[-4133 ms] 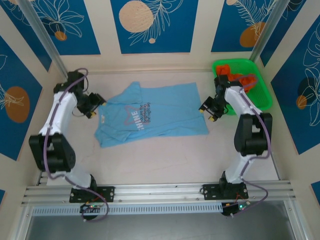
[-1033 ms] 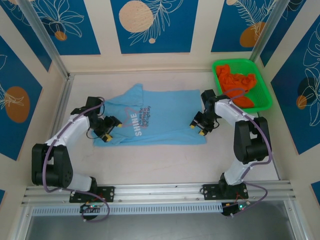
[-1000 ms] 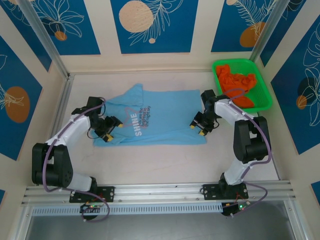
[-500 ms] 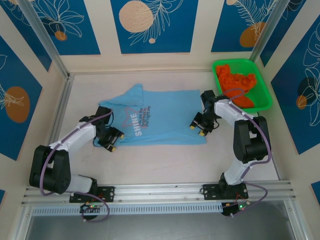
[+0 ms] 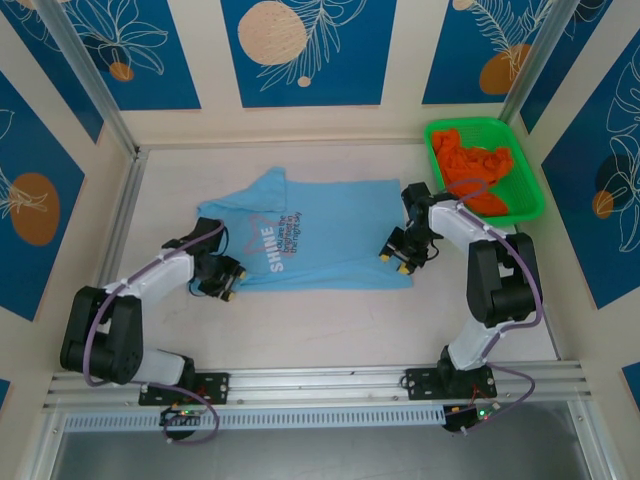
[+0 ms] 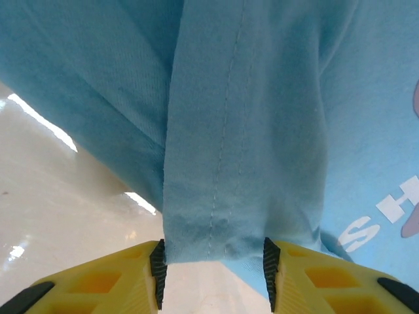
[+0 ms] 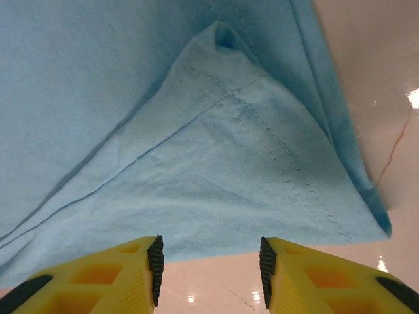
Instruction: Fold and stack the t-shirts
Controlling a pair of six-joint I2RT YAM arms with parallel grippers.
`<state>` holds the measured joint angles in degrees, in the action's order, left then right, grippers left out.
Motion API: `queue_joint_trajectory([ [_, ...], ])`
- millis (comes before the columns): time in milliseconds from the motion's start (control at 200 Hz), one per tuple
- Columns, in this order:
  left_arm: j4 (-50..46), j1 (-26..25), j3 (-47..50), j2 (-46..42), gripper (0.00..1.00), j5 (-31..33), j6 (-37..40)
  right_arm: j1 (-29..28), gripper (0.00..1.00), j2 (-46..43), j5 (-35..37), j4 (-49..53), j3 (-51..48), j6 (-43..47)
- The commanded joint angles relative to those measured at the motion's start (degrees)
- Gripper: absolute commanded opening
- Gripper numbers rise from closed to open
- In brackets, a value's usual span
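Light blue t-shirt [image 5: 330,240] lies flat mid-table, orange t-shirt [image 5: 468,165] heaped in the green basket [image 5: 470,123] far right. Left gripper [image 5: 230,282], fingers spread, straddles its folded left hem; right gripper [image 5: 394,260], also spread, sits at the turned-over near right corner. Bare glossy table [image 5: 330,325] lies open along the near side.

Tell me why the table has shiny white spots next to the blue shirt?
Left wrist view: light glare streaks the glossy table beside the light blue t-shirt. Right wrist view: smaller glints on it. Top view: even light, no strong glare.
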<state>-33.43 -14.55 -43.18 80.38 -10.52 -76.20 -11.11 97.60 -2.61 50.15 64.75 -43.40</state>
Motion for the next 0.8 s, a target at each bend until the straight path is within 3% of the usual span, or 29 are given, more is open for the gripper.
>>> queue_joint_trajectory([
  [0,-0.2,-0.3,0.2,0.7,0.4,1.6,-1.7,0.4,0.46,-1.8,-1.3,0.7,-1.3,0.9],
  [175,-1.0,-0.3,0.0,1.0,0.28,2.5,-0.9,0.9,0.46,-2.4,-1.3,0.4,-2.1,0.9],
  [345,-1.5,-0.2,-1.0,2.0,0.08,2.9,0.0,1.1,0.46,-2.7,-1.4,0.3,-2.3,0.9],
  [485,-5.7,-0.3,-4.8,3.0,0.0,4.3,3.7,1.2,0.46,-2.8,-1.4,0.3,-2.5,0.9],
  [795,-12.5,-0.8,-14.8,8.2,0.0,6.9,13.3,1.6,0.46,-2.9,-1.7,-0.1,-3.5,0.8],
])
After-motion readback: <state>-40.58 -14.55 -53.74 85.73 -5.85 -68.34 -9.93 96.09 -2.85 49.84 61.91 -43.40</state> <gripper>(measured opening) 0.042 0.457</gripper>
